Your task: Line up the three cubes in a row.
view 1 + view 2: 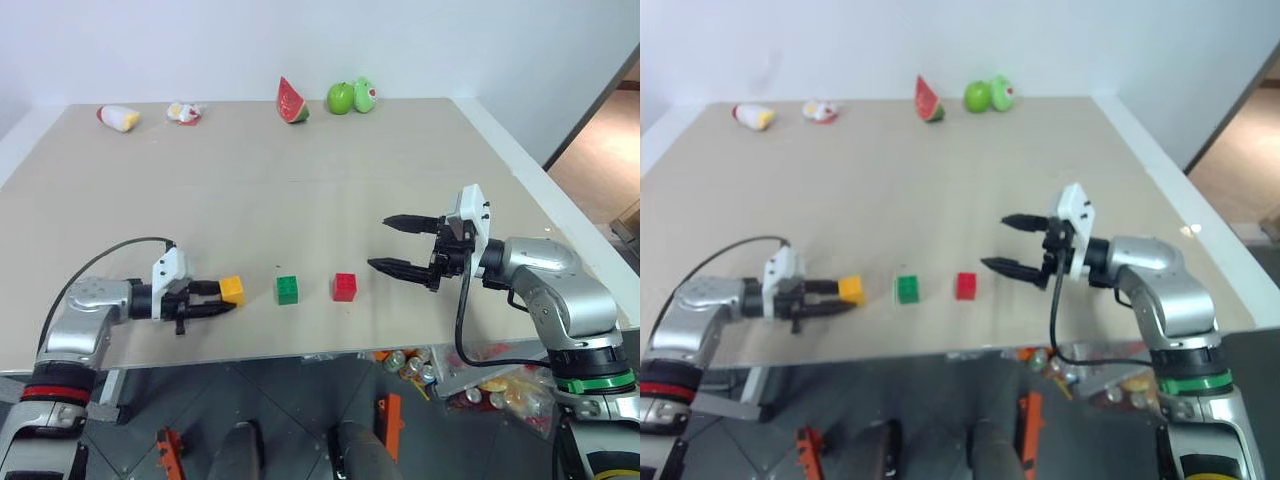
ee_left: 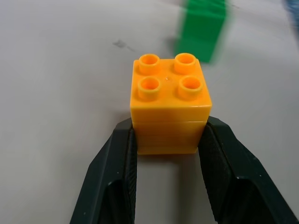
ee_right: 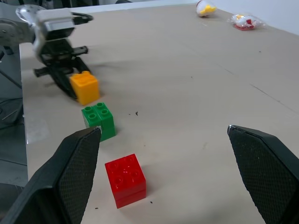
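Three studded cubes stand in a loose row near the table's front edge: yellow-orange (image 1: 232, 289), green (image 1: 288, 290) and red (image 1: 345, 287). My left gripper (image 1: 226, 298) reaches in from the left, low over the table, and is shut on the yellow-orange cube (image 2: 169, 109), one black finger (image 2: 117, 172) pressed against each side. Small gaps separate the three cubes. My right gripper (image 1: 378, 242) hovers above the table to the right of the red cube (image 3: 125, 179), wide open with nothing between its fingers.
Along the far edge lie a toy watermelon slice (image 1: 292, 102), a green apple (image 1: 341, 97), another green toy (image 1: 365, 93) and two small packets (image 1: 118, 118) (image 1: 184, 112). The table's front edge (image 1: 300, 357) runs just below the cubes.
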Controlling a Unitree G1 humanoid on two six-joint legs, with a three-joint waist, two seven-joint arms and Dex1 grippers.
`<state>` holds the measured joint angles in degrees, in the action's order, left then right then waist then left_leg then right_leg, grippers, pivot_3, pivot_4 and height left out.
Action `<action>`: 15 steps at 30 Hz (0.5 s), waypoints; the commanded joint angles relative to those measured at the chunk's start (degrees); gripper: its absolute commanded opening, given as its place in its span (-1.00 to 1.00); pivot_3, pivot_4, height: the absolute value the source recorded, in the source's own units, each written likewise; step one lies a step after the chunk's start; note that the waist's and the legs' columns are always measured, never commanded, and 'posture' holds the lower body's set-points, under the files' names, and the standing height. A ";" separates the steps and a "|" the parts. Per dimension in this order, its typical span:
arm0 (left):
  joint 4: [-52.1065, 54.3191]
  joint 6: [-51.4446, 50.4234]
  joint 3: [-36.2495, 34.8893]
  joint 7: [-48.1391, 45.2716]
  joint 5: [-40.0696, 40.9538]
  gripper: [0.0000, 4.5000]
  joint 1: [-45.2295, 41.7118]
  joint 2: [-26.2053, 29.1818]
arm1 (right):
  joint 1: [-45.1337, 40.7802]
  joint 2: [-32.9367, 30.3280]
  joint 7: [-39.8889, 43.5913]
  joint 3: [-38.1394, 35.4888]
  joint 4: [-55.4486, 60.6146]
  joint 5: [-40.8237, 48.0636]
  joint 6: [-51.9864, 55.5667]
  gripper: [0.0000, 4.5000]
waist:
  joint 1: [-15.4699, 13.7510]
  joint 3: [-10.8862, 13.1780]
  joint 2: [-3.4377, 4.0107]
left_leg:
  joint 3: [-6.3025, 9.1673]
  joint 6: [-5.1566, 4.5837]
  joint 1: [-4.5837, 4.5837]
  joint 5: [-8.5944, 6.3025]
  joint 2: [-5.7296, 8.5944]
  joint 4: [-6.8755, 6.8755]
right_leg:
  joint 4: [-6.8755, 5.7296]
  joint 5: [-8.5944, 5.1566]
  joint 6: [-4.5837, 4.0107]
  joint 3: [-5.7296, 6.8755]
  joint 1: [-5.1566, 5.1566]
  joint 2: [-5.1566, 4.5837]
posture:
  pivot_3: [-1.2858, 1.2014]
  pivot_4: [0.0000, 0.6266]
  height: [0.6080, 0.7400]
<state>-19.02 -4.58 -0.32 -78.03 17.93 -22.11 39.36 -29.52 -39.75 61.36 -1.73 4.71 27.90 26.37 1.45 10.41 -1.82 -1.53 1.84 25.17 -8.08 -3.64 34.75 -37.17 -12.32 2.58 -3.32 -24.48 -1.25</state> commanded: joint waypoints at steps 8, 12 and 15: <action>-0.93 0.95 0.15 1.27 -0.03 -0.43 -2.00 -2.25 | -0.88 -0.29 -0.19 -1.67 1.31 1.27 0.31 1.00 | -0.14 0.00 0.00 | -0.03 0.00 0.02 0.00 0.00 0.06 | 0.00 0.01 0.02 0.02 0.01 -0.03 | 0.03 -0.52 1.00; -5.25 2.43 -0.09 1.55 -0.68 -0.43 -4.73 -2.61 | -0.56 -0.48 -0.25 -1.86 1.79 1.34 0.59 1.00 | -0.14 0.00 0.00 | -0.03 0.00 0.03 0.00 0.00 0.07 | 0.00 0.01 0.02 0.02 0.01 -0.02 | 0.03 -0.52 1.00; -7.79 3.71 0.04 1.21 -1.06 -0.43 -6.23 -2.66 | -0.43 -0.63 -0.29 -2.00 1.88 1.29 0.63 1.00 | -0.14 0.00 0.00 | -0.03 -0.01 0.02 0.00 0.00 0.07 | 0.00 0.03 0.03 0.02 0.01 -0.01 | 0.03 -0.52 1.00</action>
<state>-26.28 -2.23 0.23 -76.67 17.19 -27.39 36.65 -29.52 -39.72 61.08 -1.74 4.81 28.04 27.25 1.32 10.40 -1.82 -1.55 1.83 25.20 -8.07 -3.63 34.82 -37.17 -12.30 2.61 -3.31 -24.47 -1.26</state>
